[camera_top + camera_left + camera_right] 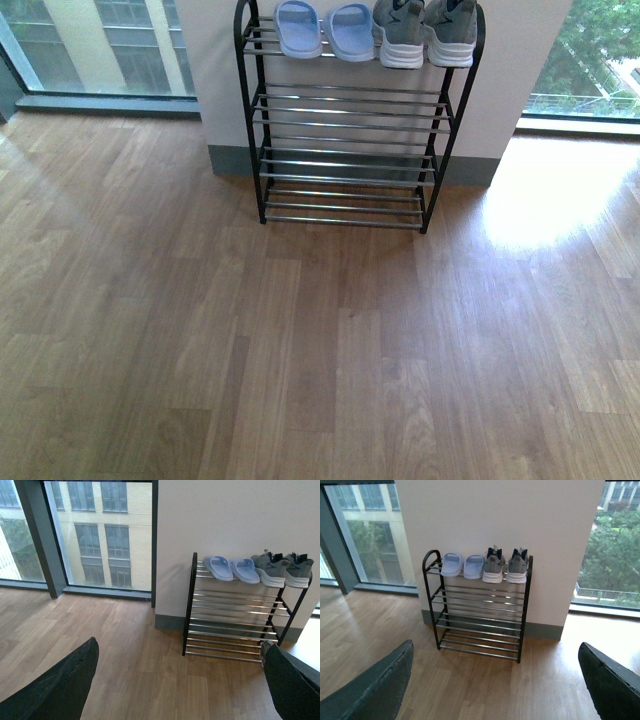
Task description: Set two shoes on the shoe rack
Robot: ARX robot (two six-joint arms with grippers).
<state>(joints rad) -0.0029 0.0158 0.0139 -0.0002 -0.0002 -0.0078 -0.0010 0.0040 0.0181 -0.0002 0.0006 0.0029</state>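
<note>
All three views face the shoe rack (345, 120) from well back.

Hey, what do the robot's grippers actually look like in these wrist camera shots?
Only the fingers show. In the left wrist view, two broad fingers of matte dark grey-black material taper to rounded tips. The right wrist view shows a matching dark pair with a slightly rough surface. No cables or markings are visible, and the front view shows neither arm.

On the wood floor (300, 360) stands the rack (352, 125), its top tier holding two blue slippers (325, 28) beside two grey shoes (425, 30).
</note>
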